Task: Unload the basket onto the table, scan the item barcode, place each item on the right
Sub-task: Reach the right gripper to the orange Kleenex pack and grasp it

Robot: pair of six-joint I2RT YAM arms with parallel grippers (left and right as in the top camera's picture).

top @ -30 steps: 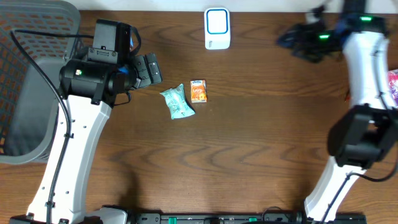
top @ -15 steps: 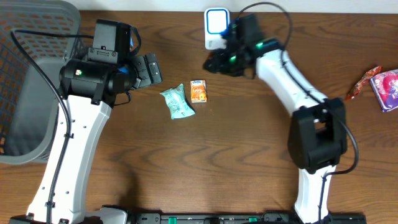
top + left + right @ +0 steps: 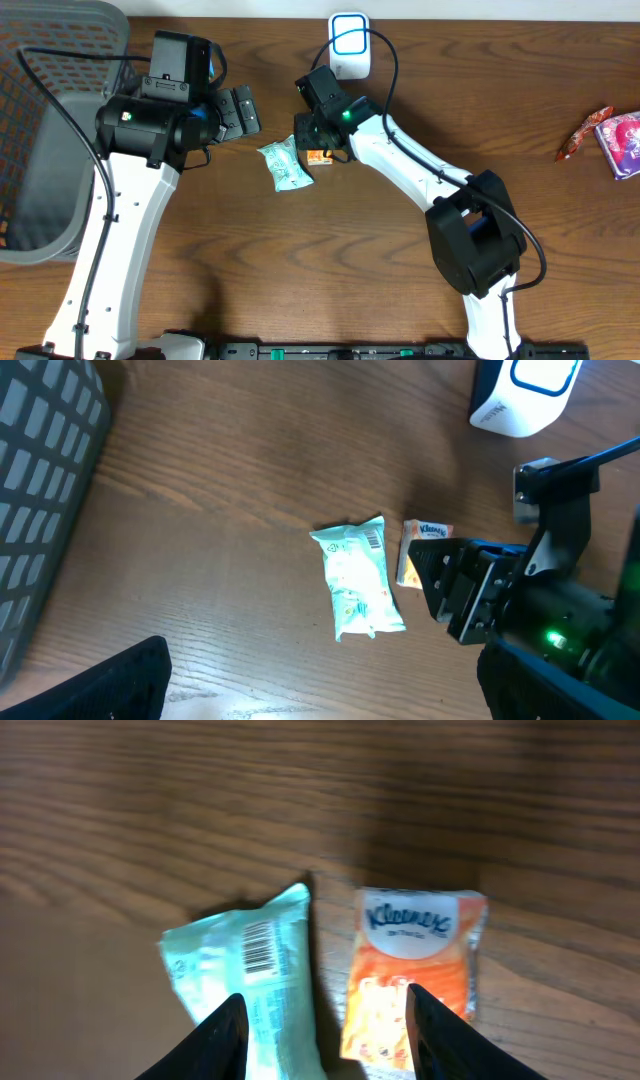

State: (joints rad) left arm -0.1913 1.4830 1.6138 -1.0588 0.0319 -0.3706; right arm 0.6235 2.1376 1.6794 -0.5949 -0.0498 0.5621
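While the left end effector (image 3: 243,110) hangs with its fingers spread wide beside the grey basket (image 3: 40,130), the right end effector (image 3: 325,1020) hovers low over two small packets lying side by side near the middle of the bench (image 3: 400,280). Its fingers stand apart, clamped on nothing. One tip shows in front of the mint-green packet (image 3: 240,970) and the other in front of the orange tissue packet (image 3: 415,960); from the wrist view I cannot tell whether either tip touches. The mint-green packet lies with its barcode (image 3: 262,945) facing up, on the left arm's side of the orange one. The white scanner (image 3: 349,45) with a blue ring sits at the bench's far edge, near the right arm. Red and pink wrappers (image 3: 605,130) lie close together at the right edge.
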